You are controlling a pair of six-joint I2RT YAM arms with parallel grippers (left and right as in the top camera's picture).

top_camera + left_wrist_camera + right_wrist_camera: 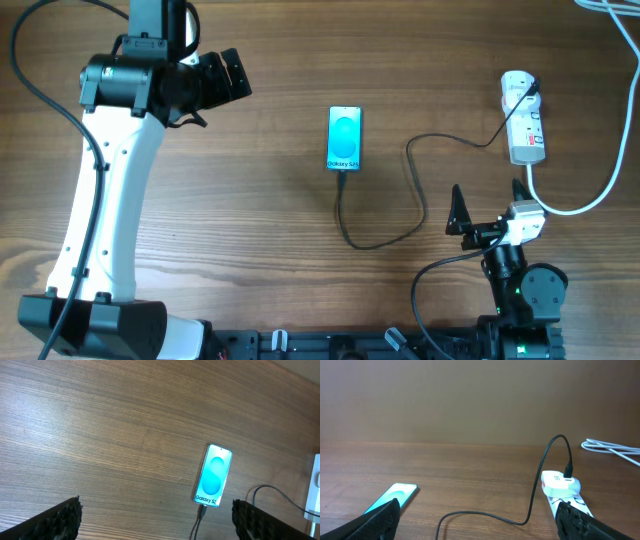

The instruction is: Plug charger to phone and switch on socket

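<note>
The phone [344, 137] lies flat mid-table, cyan screen up, and also shows in the left wrist view [214, 481] and the right wrist view [393, 497]. The charger's thin black cable [418, 205] runs from the socket [524, 120], loops toward me, and its connector tip [202, 512] meets the phone's white-strip end. A black plug sits in the socket [562, 485]. My left gripper [232, 75] hovers open, left of and beyond the phone. My right gripper [490, 205] is open near the table's front, just short of the socket. Both hold nothing.
A thick white cord [600, 190] leaves the socket's near end, curves right and runs up the table's right edge [612, 449]. The left arm's white body [100, 200] spans the left side. The right arm's base [520, 290] sits at the front right.
</note>
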